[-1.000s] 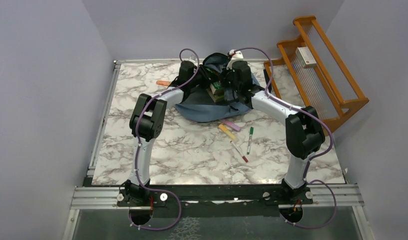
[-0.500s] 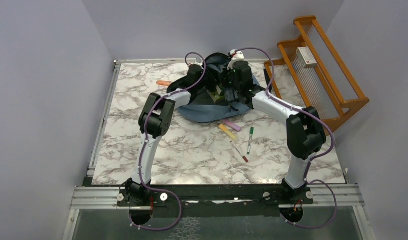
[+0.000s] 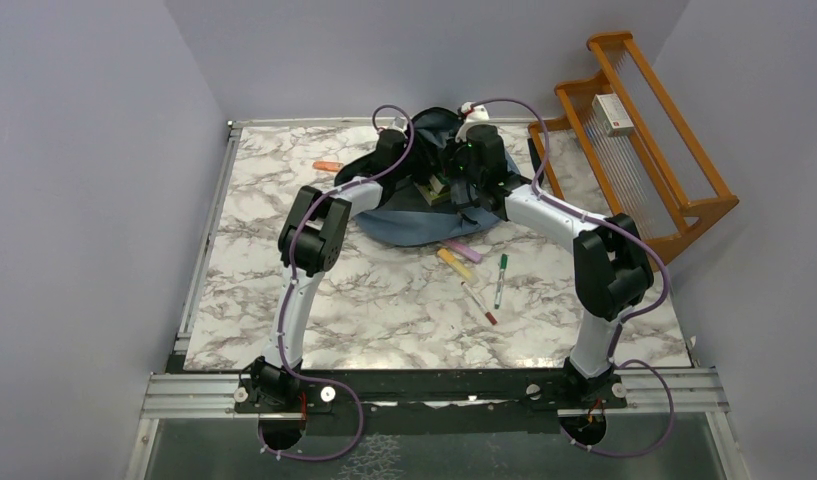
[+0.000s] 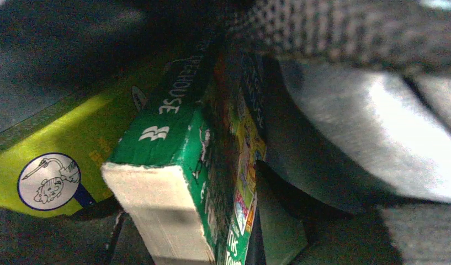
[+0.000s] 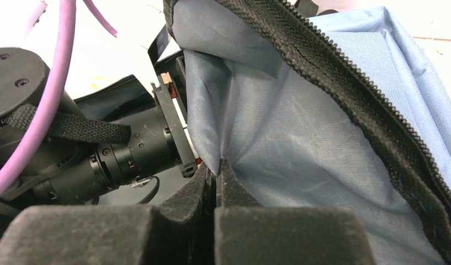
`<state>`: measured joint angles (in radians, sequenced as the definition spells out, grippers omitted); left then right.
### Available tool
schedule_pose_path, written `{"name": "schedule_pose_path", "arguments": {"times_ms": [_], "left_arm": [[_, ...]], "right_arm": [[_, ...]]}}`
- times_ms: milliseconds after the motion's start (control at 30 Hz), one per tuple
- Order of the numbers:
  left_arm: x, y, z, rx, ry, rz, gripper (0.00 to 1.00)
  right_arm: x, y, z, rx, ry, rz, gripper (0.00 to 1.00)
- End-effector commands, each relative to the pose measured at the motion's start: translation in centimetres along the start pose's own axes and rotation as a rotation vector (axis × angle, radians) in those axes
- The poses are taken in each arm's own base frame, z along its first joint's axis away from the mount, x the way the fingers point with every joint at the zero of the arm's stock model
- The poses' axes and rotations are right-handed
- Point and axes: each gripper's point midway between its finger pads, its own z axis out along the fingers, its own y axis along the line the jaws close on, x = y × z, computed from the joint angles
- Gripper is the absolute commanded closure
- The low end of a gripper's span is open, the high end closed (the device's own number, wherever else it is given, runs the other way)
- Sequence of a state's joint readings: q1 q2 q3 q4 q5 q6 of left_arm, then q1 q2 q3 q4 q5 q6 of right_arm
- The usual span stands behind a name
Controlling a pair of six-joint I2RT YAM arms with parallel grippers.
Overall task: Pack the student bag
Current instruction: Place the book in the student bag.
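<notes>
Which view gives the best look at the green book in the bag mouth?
Left wrist: the green book fills the frame, spine lettering and page edge clear. Top external shows only a small green patch in the mouth of the student bag. Right wrist shows none of it, just lining and zipper.

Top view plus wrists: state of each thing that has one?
student bag: unzipped, mouth held open
right gripper: shut on the student bag's lining edge
left gripper: in the bag mouth, jaws not visible
books: stacked in the bag mouth
markers: loose on table, outside bag
</notes>
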<state>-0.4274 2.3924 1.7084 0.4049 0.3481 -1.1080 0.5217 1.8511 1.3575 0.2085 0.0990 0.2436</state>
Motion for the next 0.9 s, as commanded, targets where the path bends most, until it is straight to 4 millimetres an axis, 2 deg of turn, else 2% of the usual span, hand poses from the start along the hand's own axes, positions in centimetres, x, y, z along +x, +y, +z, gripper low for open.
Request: {"name": "schedule_pose_path", "arguments": {"times_ms": [0, 100, 200, 267, 567, 867], "left_arm": [[-1.3, -2.5, 0.1, 0.004, -0.016, 0.098, 0.43], [-1.7, -2.3, -0.1, -0.042, -0.016, 0.119, 0.37], [-2.0, -2.5, -0.6, -0.074, -0.024, 0.137, 0.19], [-2.3, -2.5, -1.0, -0.099, -0.029, 0.147, 0.14], [-2.7, -2.5, -2.8, -0.18, -0.028, 0.203, 0.07], [-2.6, -3.2, -7.3, -0.205, -0.058, 0.257, 0.05]], "right_arm": [[-4.2, 1.6, -1.4, -0.05, -0.109, 0.03, 0.96], [-4.1, 1.6, -1.4, -0.047, -0.107, 0.026, 0.96], [-3.9, 1.5, -1.3, -0.045, -0.102, 0.026, 0.96], [-3.7, 1.5, -1.2, -0.045, -0.097, 0.027, 0.95], [-3.1, 1.3, -1.1, -0.04, -0.086, 0.024, 0.95], [-2.6, 1.2, -1.0, -0.04, -0.078, 0.018, 0.95]]}}
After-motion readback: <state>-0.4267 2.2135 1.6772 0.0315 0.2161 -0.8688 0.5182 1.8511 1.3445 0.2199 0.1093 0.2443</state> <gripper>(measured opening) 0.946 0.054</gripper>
